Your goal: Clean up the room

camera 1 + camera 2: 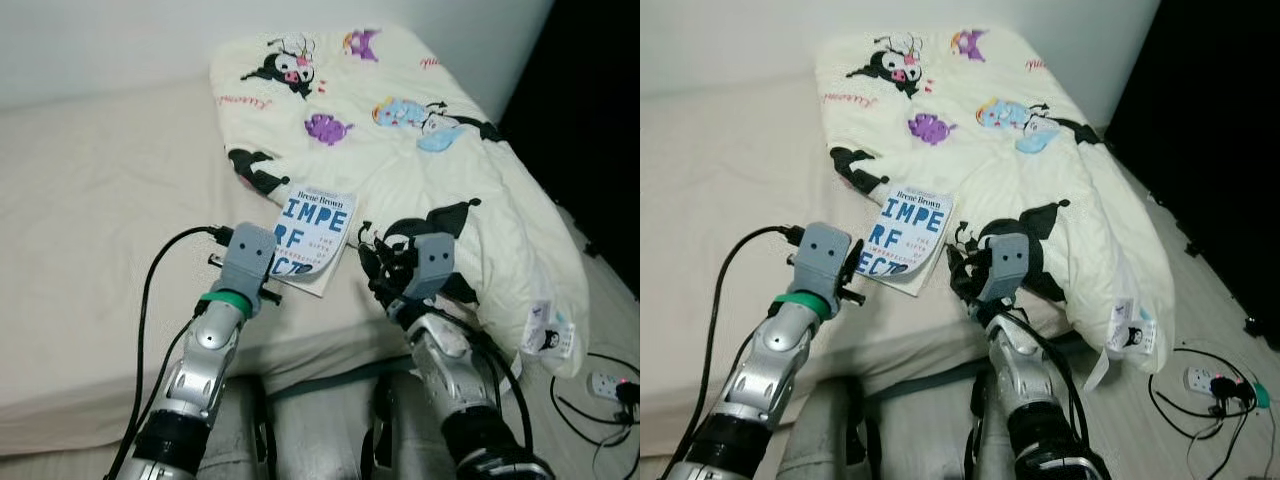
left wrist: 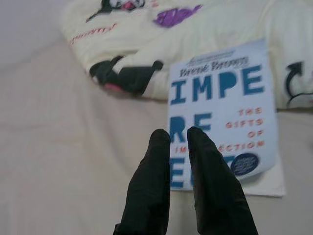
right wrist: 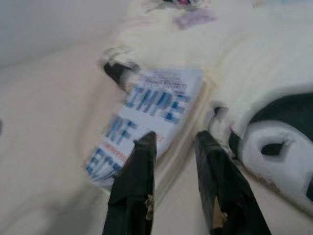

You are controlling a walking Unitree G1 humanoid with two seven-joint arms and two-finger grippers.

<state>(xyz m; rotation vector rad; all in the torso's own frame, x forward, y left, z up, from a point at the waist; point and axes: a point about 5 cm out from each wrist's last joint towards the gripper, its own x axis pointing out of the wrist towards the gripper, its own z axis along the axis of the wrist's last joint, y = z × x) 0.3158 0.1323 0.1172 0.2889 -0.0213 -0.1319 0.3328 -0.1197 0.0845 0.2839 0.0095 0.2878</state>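
The book (image 1: pixel 314 241), a white paperback with large blue cover lettering, lies flat on the beige bed sheet (image 1: pixel 100 210) near the bed's front edge and serves as the reference point.

Left of the book: the left gripper (image 2: pixel 178 134) hovers over the sheet at the book's lower left corner. Its two black fingers (image 2: pixel 149 191) are close together with only a narrow gap between them, and grasp nothing. Their tips overlap the book's near edge in the left wrist view; whether they touch the cover cannot be told. A black cable (image 1: pixel 150 290) loops from the left wrist down along the arm.

Behind and right of the book: a cream quilt (image 1: pixel 420 130) printed with cartoon characters lies crumpled on the bed, its edge touching the book's far end and right side.

Right of the book: the right gripper (image 3: pixel 176 139) is held just above the sheet between the book and the quilt's black-and-white print. Its fingers (image 3: pixel 132 191) are apart and empty.

Far right of the book: a white power strip (image 1: pixel 605 383) with black cords lies on the floor.
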